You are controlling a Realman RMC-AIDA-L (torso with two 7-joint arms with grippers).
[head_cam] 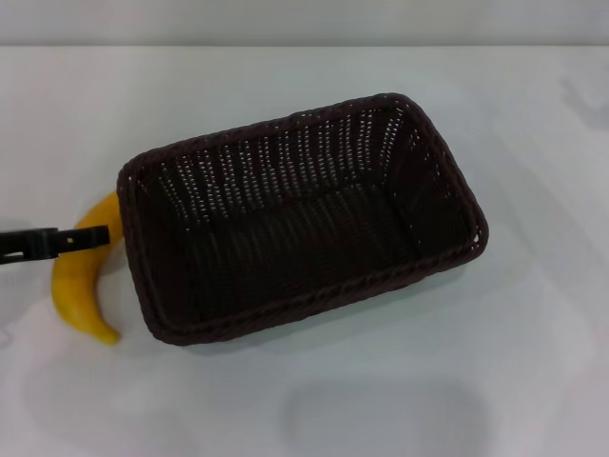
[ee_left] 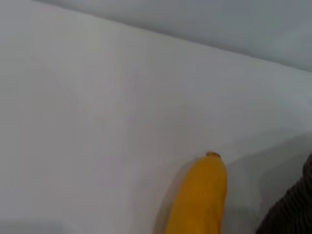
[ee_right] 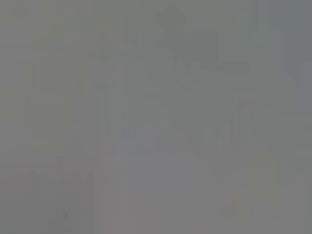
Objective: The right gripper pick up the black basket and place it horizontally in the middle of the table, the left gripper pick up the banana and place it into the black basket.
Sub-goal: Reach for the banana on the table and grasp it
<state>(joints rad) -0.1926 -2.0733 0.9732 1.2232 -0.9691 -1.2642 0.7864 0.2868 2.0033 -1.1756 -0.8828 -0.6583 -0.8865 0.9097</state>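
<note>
Reaching in from left edge of head view, left gripper [head_cam: 95, 234] sits over middle of banana [head_cam: 80, 286]; fingers' state cannot tell. Banana lies on white tabletop [head_cam: 304, 400] at lower left, upper end tucked against black basket [head_cam: 152, 286]. Basket rests mid-frame, slightly skewed, open side up. Left wrist view: banana [ee_left: 200, 200] tip on tabletop, basket edge [ee_left: 292, 214] at lower right corner. Right gripper not in view.
</note>
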